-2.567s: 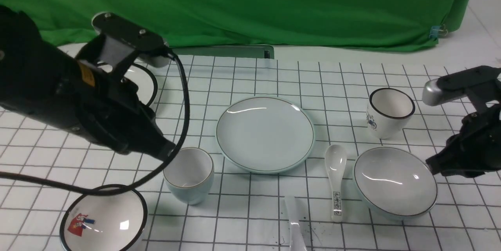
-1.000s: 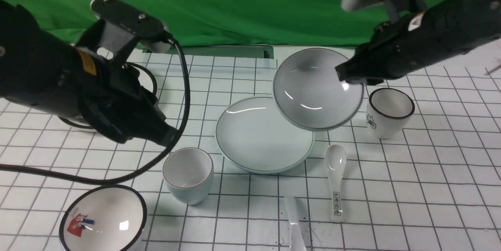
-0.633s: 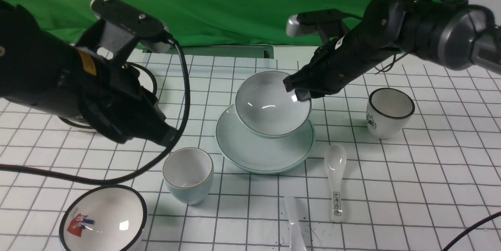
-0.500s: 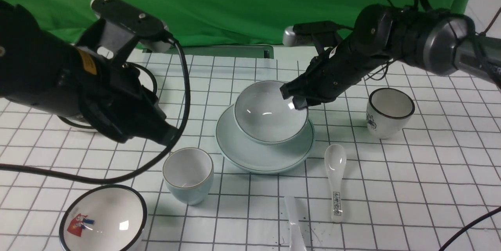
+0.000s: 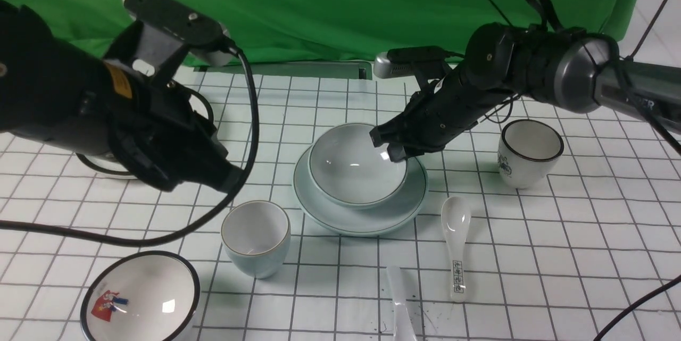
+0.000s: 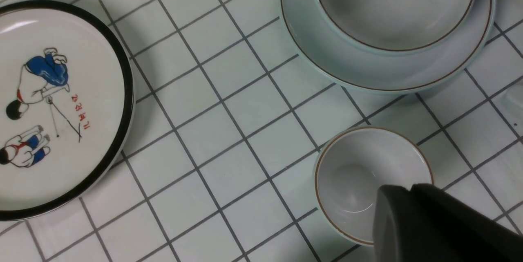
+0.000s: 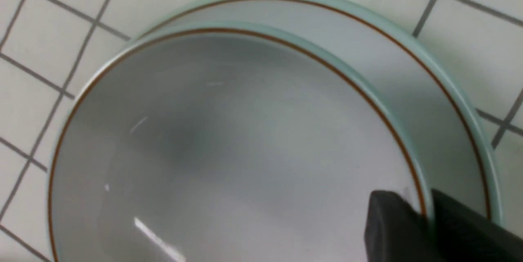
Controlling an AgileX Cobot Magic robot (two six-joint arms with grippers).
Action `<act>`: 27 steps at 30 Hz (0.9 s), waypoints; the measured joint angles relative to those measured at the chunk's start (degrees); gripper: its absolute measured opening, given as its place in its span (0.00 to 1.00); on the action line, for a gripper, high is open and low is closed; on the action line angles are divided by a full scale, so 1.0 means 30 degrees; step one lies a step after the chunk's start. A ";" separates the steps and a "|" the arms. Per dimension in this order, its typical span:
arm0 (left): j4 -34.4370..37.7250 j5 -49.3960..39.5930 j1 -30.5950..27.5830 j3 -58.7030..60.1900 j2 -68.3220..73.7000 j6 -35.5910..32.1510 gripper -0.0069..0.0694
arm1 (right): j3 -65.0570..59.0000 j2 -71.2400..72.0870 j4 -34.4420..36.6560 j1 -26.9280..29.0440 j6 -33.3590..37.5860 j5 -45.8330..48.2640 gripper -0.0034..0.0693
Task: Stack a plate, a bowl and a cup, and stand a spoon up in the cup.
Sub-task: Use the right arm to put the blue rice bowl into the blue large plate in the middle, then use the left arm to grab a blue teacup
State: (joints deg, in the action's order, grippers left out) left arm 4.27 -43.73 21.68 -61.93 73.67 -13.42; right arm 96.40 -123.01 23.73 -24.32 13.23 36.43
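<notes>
The right pincer [image 5: 391, 145] is still clamping the rim of the pale grey-blue shallow ceramic bowl [image 5: 351, 171], now resting on the pale blue-green round ceramic plate [image 5: 367, 222] after travelling from the right of the worktop [image 5: 585, 234]; only release is remaining. The left pincer [image 5: 230, 180], opening not discernible, is hovering by the pale blue-green handleless cup [image 5: 256, 237]. The plain white ceramic spoon [image 5: 400, 298] is lying at the near edge. Two of each kind are showing, counting the cartoon plate [image 6: 53, 106], figured bowl [image 5: 141, 298], black-rimmed cup [image 5: 529, 152], lettered spoon [image 5: 456, 245].
</notes>
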 joint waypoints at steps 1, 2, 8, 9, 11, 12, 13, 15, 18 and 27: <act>0.0000 0.0000 0.0000 0.0000 0.0000 0.0146 0.08 | 0.0072 0.0000 -0.0108 0.0000 0.0000 0.0120 0.29; 0.0000 -0.0067 0.0000 0.0000 0.0000 0.0367 0.09 | 0.0168 0.0023 -0.0236 0.0000 0.0000 0.0298 0.36; -0.0055 -0.1498 0.0000 0.0000 0.0067 0.1284 0.31 | 0.0913 0.1428 -0.1417 0.0089 0.0504 0.2391 0.66; -0.0055 -0.1840 0.0000 -0.0032 0.0226 0.1488 0.37 | 0.0973 0.1848 -0.1733 0.0109 0.0594 0.2789 0.69; -0.0093 -0.2277 0.0000 -0.0037 0.0738 0.1673 0.49 | 0.1046 0.3223 -0.2279 0.0153 0.0950 0.3621 0.71; -0.0120 -0.2298 0.0000 -0.0037 0.1029 0.1759 0.54 | 0.1046 0.3906 -0.2381 0.0153 0.1167 0.3964 0.71; -0.0174 -0.2271 0.0000 -0.0037 0.1459 0.1801 0.59 | 0.1046 0.4605 -0.2432 0.0153 0.1439 0.4387 0.71; -0.0353 -0.1986 0.0000 -0.0083 0.2417 0.1847 0.68 | 0.1046 0.5812 -0.2456 0.0153 0.1975 0.5353 0.71; -0.0444 -0.1456 0.0000 -0.0236 0.4275 0.1871 0.76 | 0.1027 0.7484 -0.2471 0.0153 0.2617 0.6698 0.71; -0.0639 0.0486 0.0000 -0.0543 0.7804 0.1947 0.65 | -0.1179 1.1216 -0.2642 0.0153 0.3047 0.7158 0.71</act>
State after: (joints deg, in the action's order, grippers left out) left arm 2.36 -42.28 21.68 -63.56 97.08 -7.57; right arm 92.87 -89.36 15.80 -23.85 22.37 57.90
